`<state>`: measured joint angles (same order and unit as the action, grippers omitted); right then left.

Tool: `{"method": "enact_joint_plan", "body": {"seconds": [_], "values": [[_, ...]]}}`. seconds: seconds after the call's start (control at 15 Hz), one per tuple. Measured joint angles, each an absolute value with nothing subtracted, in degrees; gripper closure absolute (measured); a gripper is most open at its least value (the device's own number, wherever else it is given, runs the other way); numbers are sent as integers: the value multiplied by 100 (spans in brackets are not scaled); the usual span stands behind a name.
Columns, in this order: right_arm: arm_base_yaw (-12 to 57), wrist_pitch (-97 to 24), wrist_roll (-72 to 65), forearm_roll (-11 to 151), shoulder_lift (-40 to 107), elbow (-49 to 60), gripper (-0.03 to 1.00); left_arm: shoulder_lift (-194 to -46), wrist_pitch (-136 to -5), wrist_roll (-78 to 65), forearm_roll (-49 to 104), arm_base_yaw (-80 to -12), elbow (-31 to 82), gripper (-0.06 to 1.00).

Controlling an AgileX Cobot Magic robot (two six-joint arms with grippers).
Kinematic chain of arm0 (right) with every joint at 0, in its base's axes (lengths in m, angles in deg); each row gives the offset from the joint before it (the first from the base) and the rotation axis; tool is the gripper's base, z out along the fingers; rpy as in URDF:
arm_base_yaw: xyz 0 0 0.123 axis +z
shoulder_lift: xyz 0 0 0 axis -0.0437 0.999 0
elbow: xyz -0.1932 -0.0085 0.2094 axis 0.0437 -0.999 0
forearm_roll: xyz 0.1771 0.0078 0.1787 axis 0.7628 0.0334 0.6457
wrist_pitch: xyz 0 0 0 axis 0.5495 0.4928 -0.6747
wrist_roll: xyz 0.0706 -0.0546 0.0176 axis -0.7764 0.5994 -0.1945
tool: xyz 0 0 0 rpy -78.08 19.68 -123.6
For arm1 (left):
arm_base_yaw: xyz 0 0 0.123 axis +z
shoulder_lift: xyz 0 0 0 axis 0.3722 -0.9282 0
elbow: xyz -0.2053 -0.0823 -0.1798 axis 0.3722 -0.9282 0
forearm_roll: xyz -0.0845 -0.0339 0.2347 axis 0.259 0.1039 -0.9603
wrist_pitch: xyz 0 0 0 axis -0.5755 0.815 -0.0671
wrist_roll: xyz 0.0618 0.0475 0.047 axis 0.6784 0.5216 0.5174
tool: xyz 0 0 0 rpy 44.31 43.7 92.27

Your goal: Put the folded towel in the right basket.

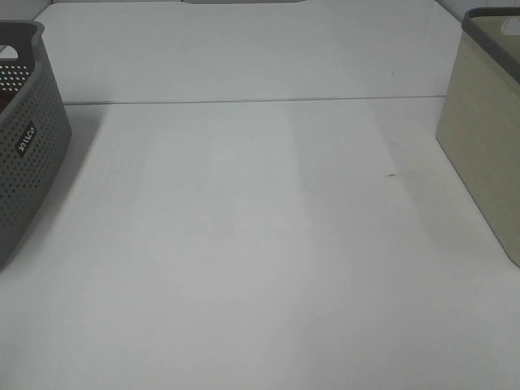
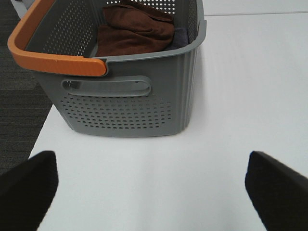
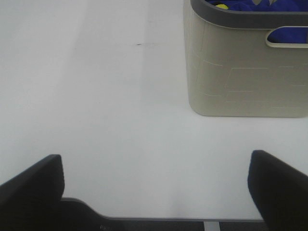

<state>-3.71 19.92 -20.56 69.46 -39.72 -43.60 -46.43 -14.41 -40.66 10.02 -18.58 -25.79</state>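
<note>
left jaws (image 2: pixel 151 192) wide, empty | right jaws (image 3: pixel 154 190) wide, empty | brown towel (image 2: pixel 134 30) in grey basket (image 2: pixel 130 103)

two baskets (image 1: pixel 28 138) (image 1: pixel 483 138), one brown towel (image 2: pixel 134 29)

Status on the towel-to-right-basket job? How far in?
Nothing looks done. A brown towel lies in the grey basket; the beige basket holds blue fabric, no brown towel visible. Nothing in hand: left gripper and right gripper are open, empty, over bare table. Left: pick, carry, place.
</note>
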Motion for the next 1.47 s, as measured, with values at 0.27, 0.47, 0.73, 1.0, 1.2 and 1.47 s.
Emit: {"method": "enact_joint_plan", "body": {"seconds": [0.27, 0.47, 0.73, 1.0, 1.2, 1.47], "values": [[-371, 1551, -2004, 6958, -3972, -4566, -2, -4643, -1441, -4066, 1002, -1858, -2579, -4], [-371, 1545, -2004, 6958, -3972, -4566, -2, -4643, -1441, -4066, 1002, -1858, -2579, -3], [-371, 1545, -2004, 6987, -3972, -4572, -2, -4643, -1441, -4066, 1002, -1858, -2579, -3], [-371, 1545, -2004, 7010, -3972, -4572, -2, -4643, -1441, -4066, 1002, -1858, -2579, -3], [-371, 1545, -2004, 7010, -3972, -4572, -2, -4643, -1441, -4066, 1002, -1858, -2579, -3], [-371, 1545, -2004, 7010, -3972, -4572, -2, -4643, -1441, -4066, 1007, -1858, -2579, -3]]}}
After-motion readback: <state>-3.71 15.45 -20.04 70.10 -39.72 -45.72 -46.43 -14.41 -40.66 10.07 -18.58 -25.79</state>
